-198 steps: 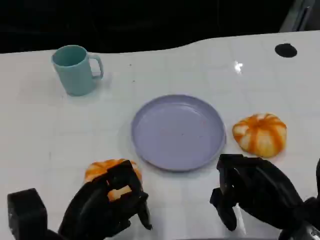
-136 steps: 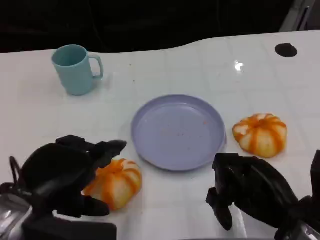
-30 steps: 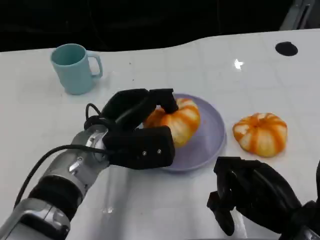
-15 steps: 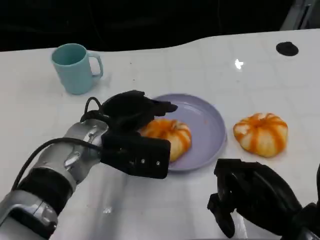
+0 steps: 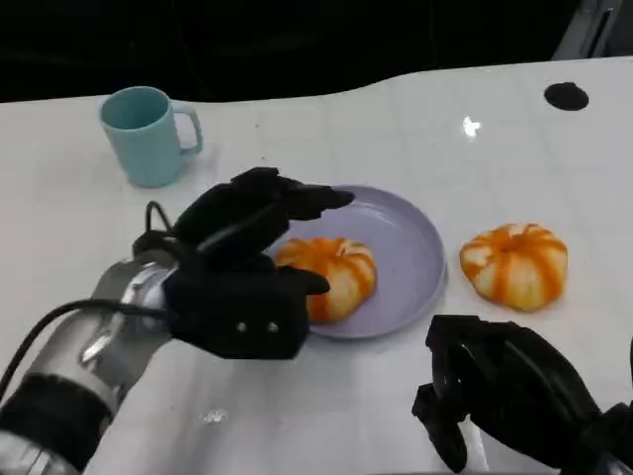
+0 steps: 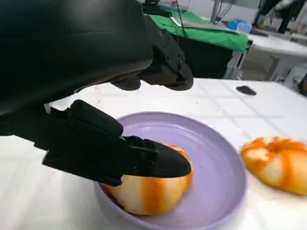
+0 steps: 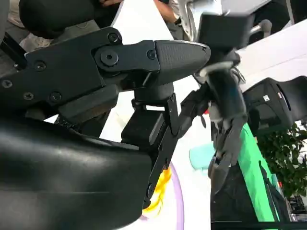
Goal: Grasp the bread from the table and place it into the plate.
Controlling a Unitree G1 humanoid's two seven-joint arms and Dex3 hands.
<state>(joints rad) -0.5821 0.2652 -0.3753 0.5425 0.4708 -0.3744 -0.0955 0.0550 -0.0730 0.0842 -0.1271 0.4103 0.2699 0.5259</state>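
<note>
The fingers [image 5: 297, 198] of the black left hand [image 5: 242, 262] are spread apart over the near-left edge of the round lavender plate [image 5: 410, 252], gripping nothing; in the left wrist view one lower finger [image 6: 144, 160] overlaps the top of the orange-and-white striped round bread [image 5: 331, 277], though I cannot tell whether it touches it or how firmly it might press. That bread sits inside the plate, on its left half, around the centre of the head view. A second orange-and-white striped bread [image 5: 514, 264] lies on the white table [image 5: 79, 237] just right of the plate, apart from its rim. At lower right, the black right hand [image 5: 499, 391] hovers near the table edge with fingers curled in on nothing. A teal mug [image 5: 148, 136] stands at upper left, well apart from the plate.
</note>
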